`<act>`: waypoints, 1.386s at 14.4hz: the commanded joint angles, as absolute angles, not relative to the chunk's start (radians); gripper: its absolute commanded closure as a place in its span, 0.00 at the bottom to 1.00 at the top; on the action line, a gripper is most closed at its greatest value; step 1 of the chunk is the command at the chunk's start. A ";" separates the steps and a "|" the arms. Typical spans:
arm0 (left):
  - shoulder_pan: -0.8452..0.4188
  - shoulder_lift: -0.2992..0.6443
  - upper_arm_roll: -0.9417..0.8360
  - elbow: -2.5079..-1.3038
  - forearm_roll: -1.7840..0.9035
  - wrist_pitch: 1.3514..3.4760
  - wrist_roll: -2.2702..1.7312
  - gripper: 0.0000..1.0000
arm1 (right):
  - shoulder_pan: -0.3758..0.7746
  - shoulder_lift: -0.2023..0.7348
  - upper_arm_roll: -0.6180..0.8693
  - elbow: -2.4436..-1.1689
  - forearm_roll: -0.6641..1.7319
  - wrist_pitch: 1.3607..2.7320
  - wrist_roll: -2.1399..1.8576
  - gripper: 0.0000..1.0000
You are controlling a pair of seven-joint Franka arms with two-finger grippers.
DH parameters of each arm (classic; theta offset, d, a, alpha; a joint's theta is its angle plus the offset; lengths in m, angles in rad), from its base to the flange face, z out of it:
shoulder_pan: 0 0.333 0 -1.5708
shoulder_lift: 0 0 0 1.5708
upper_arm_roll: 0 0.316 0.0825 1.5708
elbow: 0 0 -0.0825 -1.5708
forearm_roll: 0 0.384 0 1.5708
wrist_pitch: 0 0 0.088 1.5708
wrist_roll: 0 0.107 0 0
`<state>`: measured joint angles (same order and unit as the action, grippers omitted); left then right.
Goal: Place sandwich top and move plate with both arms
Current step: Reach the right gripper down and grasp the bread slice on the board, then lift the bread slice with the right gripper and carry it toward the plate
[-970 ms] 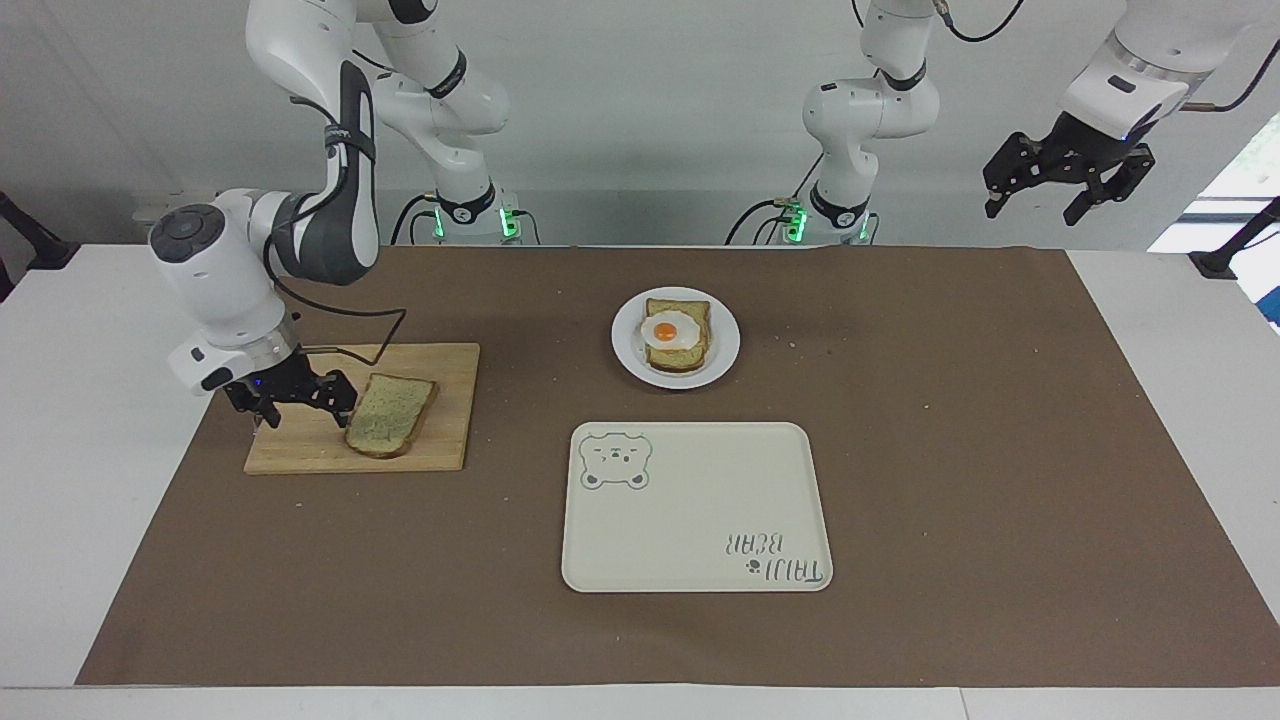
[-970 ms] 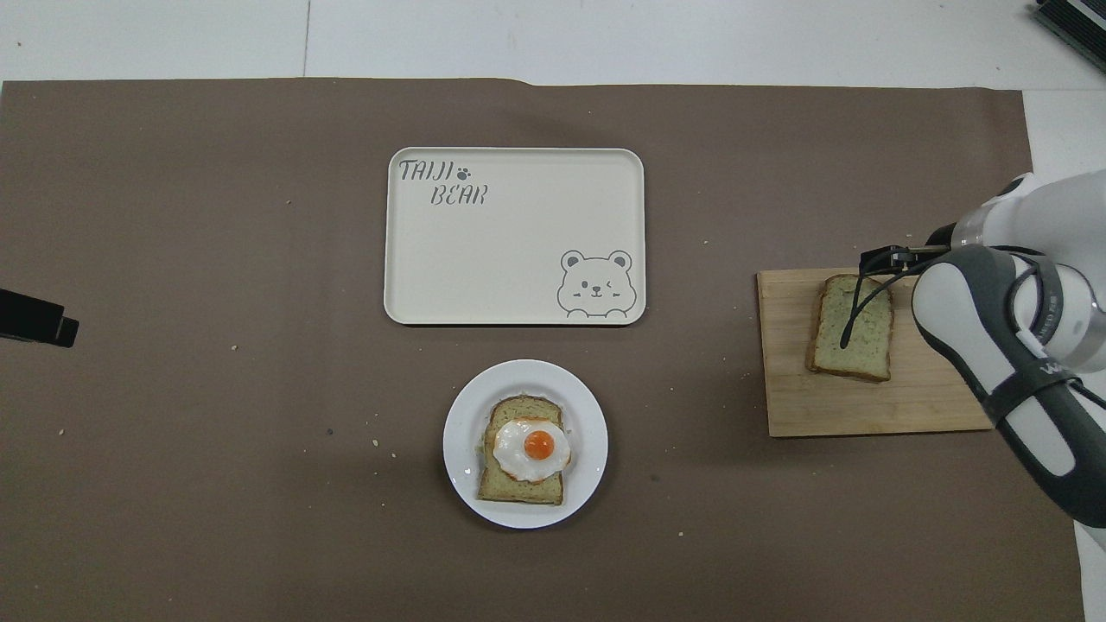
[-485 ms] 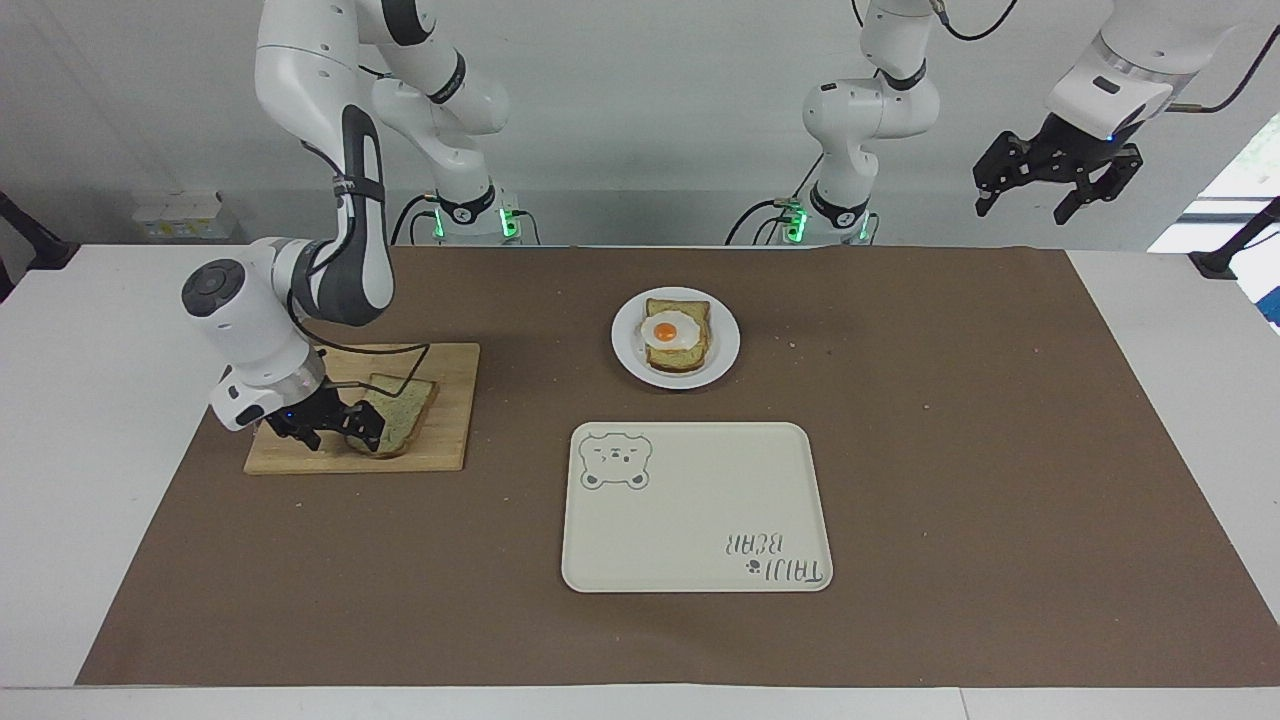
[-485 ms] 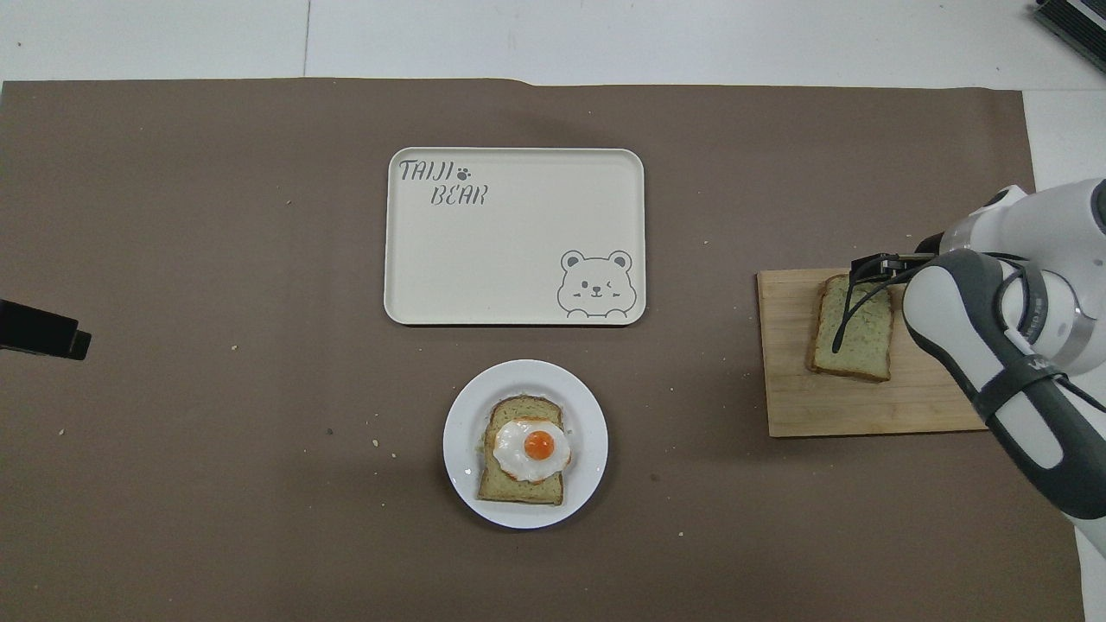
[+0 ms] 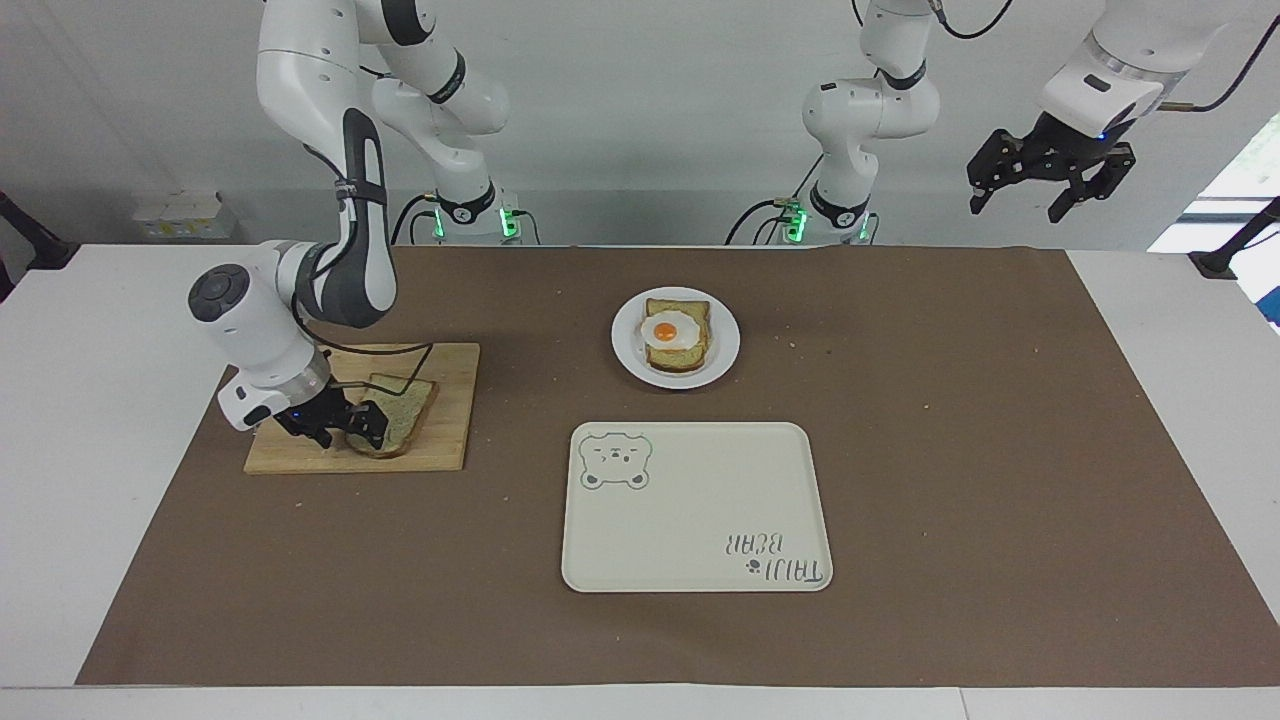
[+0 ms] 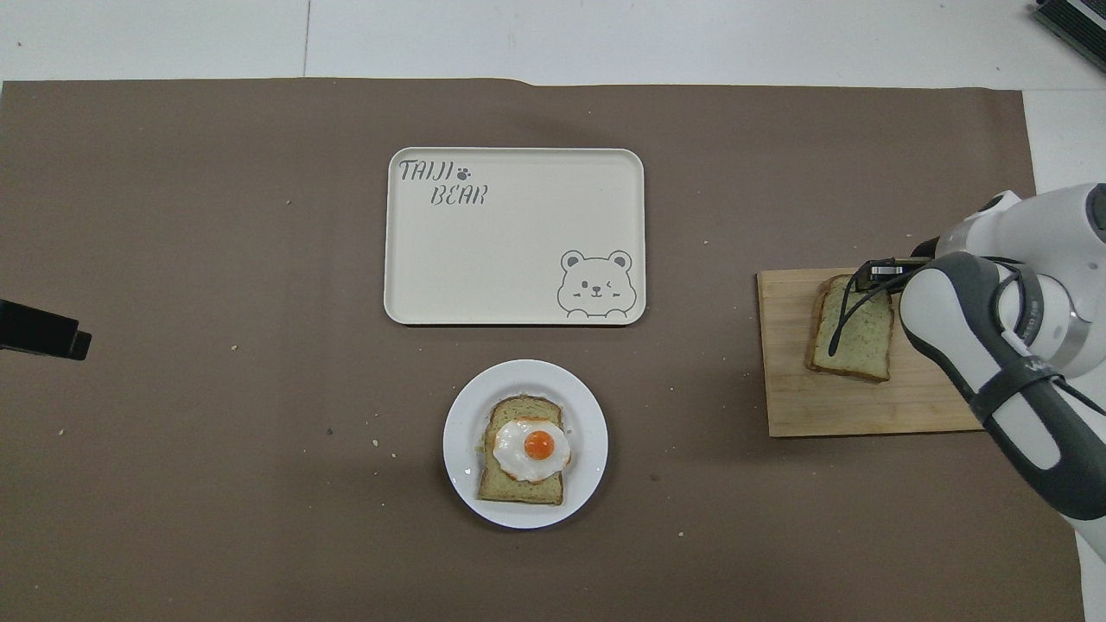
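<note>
The sandwich top [image 5: 402, 412] [image 6: 855, 333], a speckled slice with brown crust, lies on a wooden cutting board [image 5: 445, 445] [image 6: 864, 406] at the right arm's end of the table. My right gripper [image 5: 345, 425] [image 6: 883, 270] is low over the board, closing on the end of the slice that lies farther from the robots. The slice still rests flat. The white plate [image 5: 626, 358] [image 6: 589, 413] sits mid-table near the robots and carries a bread slice with a fried egg [image 5: 671, 330] [image 6: 534, 445]. My left gripper [image 5: 1045, 180] [image 6: 43, 333] waits open, high over the left arm's end of the table.
A cream rectangular tray [image 5: 700, 510] [image 6: 518, 259] with a bear drawing lies farther from the robots than the plate. A brown mat covers the table, with scattered crumbs on it.
My right gripper came down onto the slice's end and began to close on it. The left gripper stayed almost where it was.
</note>
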<state>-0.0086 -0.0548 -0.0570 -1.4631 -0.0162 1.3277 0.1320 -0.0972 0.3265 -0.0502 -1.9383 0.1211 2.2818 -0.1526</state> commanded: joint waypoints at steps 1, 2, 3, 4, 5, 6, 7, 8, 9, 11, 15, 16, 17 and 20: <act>-0.023 -0.083 -0.048 -1.496 -0.012 1.330 0.126 0.00 | -0.103 0.322 -0.048 -1.953 0.147 2.295 -0.175 1.00; -0.023 -0.083 -0.048 -1.496 -0.012 1.330 0.126 0.00 | -0.103 0.322 -0.048 -1.951 0.147 2.293 -0.175 1.00; -0.023 -0.083 -0.048 -1.496 -0.012 1.330 0.126 0.00 | -0.103 0.322 -0.048 -1.950 0.146 2.293 -0.176 1.00; -0.023 -0.083 -0.048 -1.496 -0.012 1.330 0.126 0.00 | -0.103 0.322 -0.048 -1.948 0.146 2.292 -0.178 1.00; -0.023 -0.083 -0.048 -1.496 -0.012 1.330 0.126 0.00 | -0.103 0.324 -0.048 -1.944 0.146 2.290 -0.181 1.00; -0.023 -0.083 -0.048 -1.496 -0.012 1.330 0.126 0.00 | -0.104 0.327 -0.048 -1.936 0.146 2.284 -0.186 1.00; -0.023 -0.083 -0.048 -1.496 -0.012 1.330 0.126 0.00 | -0.104 0.327 -0.048 -1.928 0.144 2.280 -0.189 1.00; -0.023 -0.083 -0.048 -1.496 -0.012 1.330 0.126 0.00 | -0.103 0.327 -0.043 -1.919 0.143 2.266 -0.190 1.00; -0.023 -0.083 -0.048 -1.496 -0.012 1.330 0.126 0.00 | -0.103 0.321 -0.038 -1.901 0.138 2.238 -0.190 1.00; -0.023 -0.083 -0.048 -1.496 -0.012 1.330 0.126 0.00 | -0.101 0.304 -0.034 -1.830 0.129 2.113 -0.190 1.00; -0.023 -0.083 -0.048 -1.496 -0.012 1.330 0.126 0.00 | -0.060 0.221 -0.026 -1.766 0.127 1.930 -0.184 1.00; -0.023 -0.084 -0.048 -1.496 -0.012 1.330 0.126 0.00 | -0.048 0.201 -0.026 -1.766 0.130 1.905 -0.178 1.00; -0.023 -0.086 -0.048 -1.497 -0.012 1.330 0.126 0.00 | -0.037 0.186 -0.026 -1.766 0.136 1.887 -0.176 1.00; -0.023 -0.086 -0.048 -1.497 -0.012 1.330 0.126 0.00 | 0.009 0.146 -0.026 -1.766 0.146 1.852 -0.151 1.00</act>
